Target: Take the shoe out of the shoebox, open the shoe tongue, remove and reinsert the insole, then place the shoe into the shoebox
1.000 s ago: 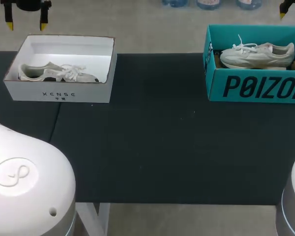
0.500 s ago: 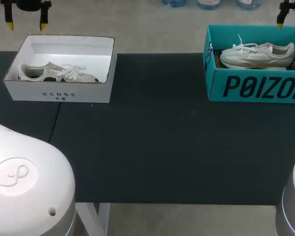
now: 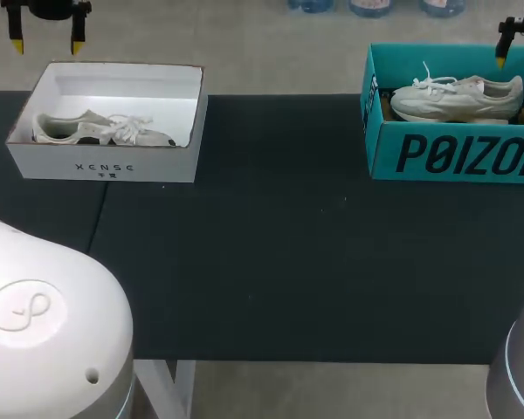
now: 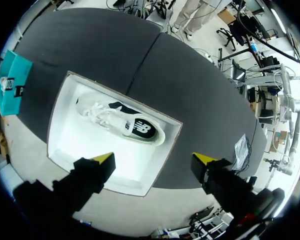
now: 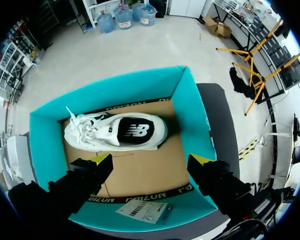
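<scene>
A white shoebox point(image 3: 105, 166) stands at the table's far left with a white sneaker point(image 3: 100, 129) standing upright inside. My left gripper point(image 3: 46, 42) hangs open high above and behind that box; in the left wrist view the gripper point(image 4: 154, 159) looks straight down on the box point(image 4: 57, 117) and the sneaker point(image 4: 122, 122). At the far right a teal shoebox point(image 3: 454, 153) holds a second white sneaker point(image 3: 458, 94). My right gripper point(image 5: 150, 160) is open above the teal shoebox point(image 5: 45, 130), its sneaker point(image 5: 115, 132) just ahead of the fingers.
The black table mat point(image 3: 279, 244) stretches between the two boxes down to the front edge. A white paper label point(image 5: 142, 210) is stuck on the teal box's inner wall. My arms' white bases fill the head view's lower corners.
The right gripper's yellow tip has come down toward the teal box's back edge. The left gripper and both shoes have stayed put.
</scene>
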You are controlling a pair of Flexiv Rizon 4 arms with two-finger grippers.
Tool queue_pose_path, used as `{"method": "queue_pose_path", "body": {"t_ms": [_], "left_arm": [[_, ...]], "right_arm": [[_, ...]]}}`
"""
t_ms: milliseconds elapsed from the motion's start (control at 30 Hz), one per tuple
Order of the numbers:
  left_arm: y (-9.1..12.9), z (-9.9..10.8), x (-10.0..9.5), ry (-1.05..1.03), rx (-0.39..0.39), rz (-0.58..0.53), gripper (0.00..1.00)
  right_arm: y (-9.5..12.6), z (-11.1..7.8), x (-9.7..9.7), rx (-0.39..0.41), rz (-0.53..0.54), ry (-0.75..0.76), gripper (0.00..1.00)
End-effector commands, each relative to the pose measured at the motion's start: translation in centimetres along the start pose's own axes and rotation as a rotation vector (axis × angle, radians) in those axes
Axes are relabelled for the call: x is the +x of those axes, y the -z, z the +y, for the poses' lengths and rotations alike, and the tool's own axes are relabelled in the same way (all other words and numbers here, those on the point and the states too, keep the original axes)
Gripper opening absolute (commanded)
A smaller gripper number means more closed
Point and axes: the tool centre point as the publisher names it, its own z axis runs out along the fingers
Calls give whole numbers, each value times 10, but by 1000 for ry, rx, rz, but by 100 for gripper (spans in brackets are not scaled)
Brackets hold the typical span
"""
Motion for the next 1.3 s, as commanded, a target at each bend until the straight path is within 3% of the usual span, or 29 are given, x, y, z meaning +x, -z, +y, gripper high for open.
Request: {"method": "queue_pose_path", "body": {"t_ms": [33,367,700,1300], "left_arm": [[1,1,0,-1,1,3,100],[1,1,0,-1,1,3,100],[1,1,0,-1,1,3,100],[1,1,0,-1,1,3,100]], "right_arm": [[-18,11,-2,53,4,7,100],[-53,24,-5,50,-49,61,100],[-72,45,-10,74,-56,33,100],[-104,28,-20,102,-76,-5,100]]}}
